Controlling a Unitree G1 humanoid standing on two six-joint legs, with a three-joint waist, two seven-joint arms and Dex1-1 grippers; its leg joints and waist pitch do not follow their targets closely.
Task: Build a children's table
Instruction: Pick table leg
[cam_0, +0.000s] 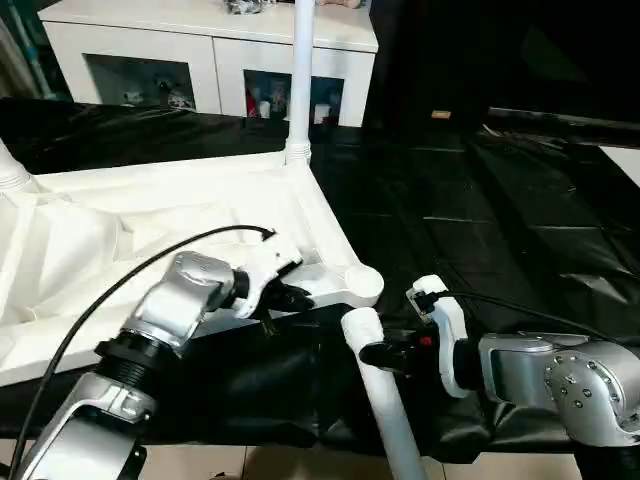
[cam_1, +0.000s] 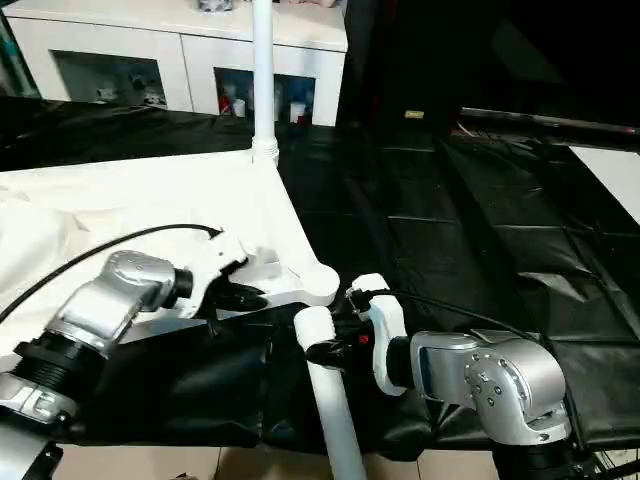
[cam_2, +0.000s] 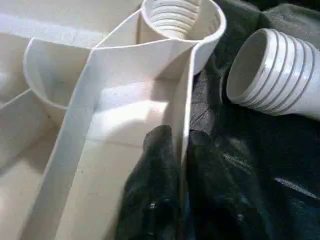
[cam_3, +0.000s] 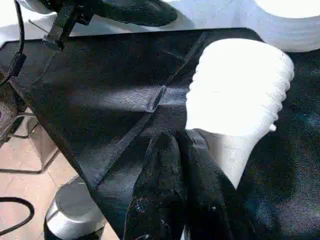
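Left eye view shows you the children's table (cam_0: 150, 230) upside down on the black work table (cam_0: 480, 230), two legs (cam_0: 300, 80) screwed in upright. Beside its empty near corner socket (cam_0: 362, 283) lies a loose leg (cam_0: 385, 395). Your left gripper (cam_0: 285, 297) pinches the table's rim; your right gripper (cam_0: 378, 353), fingers together, touches the loose leg.

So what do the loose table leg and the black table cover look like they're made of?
Loose leg: probably moulded plastic, smooth matte white, a hollow tube with ridged threads at its open end. Black cover: looks like thin plastic sheeting, glossy, creased and wrinkled.
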